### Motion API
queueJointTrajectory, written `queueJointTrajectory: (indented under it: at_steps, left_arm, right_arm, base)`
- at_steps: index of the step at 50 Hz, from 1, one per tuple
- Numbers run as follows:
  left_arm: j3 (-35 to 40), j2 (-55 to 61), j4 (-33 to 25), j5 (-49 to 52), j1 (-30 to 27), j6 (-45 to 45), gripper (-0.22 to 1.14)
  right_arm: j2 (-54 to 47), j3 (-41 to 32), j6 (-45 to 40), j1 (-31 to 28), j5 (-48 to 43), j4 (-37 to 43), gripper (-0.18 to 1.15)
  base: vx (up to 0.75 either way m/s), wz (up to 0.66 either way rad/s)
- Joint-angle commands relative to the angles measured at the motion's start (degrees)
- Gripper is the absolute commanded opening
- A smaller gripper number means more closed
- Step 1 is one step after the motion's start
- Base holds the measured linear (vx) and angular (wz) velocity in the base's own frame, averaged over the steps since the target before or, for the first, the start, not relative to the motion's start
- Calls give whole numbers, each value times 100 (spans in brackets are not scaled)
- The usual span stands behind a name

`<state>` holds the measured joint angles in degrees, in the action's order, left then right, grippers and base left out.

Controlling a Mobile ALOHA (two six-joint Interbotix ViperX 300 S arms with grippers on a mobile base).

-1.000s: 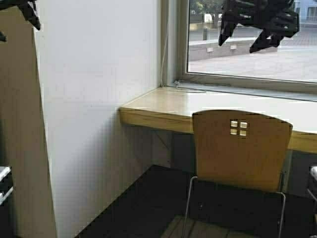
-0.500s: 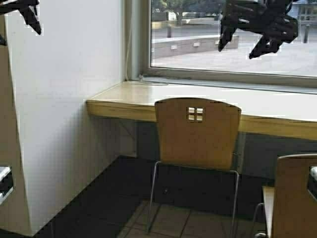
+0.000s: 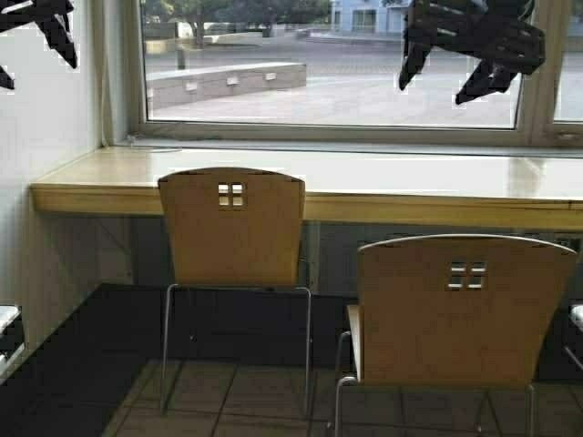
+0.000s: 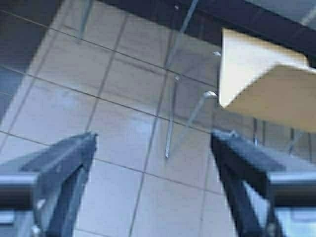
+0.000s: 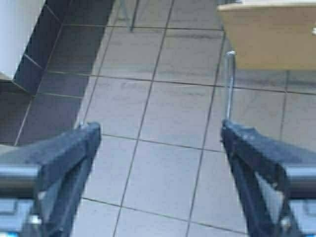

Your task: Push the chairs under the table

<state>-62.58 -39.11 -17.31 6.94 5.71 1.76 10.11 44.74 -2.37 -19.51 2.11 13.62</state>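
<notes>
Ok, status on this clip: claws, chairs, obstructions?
Left claw, right claw open, raised, empty. Left chair near table; right chair farther out. No obstruction seen.

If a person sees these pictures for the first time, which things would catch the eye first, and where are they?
Two tan chairs stand out: the far chair sits close against the long table under the window, and the near chair stands farther out on the tiled floor, at the right. Above, the left hand and the right hand hang dark against the wall and window, both open and holding nothing.
</notes>
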Motion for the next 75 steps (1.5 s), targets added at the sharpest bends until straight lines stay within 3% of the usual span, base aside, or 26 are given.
queueJointTrajectory:
  at_steps: [1, 50, 75]
  left_arm:
    - [79, 70, -9, -62, -9, -9, 99]
    - [272, 501, 35, -114, -9, -105, 99]
    - [246, 466, 26, -79, -9, 0, 99]
  right_arm:
    - [62, -141, 0, -9, 18, 18, 103]
    - [-79, -105, -53, -9, 149, 396, 103]
    - [-316, -62, -79, -9, 158, 624, 103]
  base:
    - [-20, -28]
    - [-5, -6]
    - [14, -27]
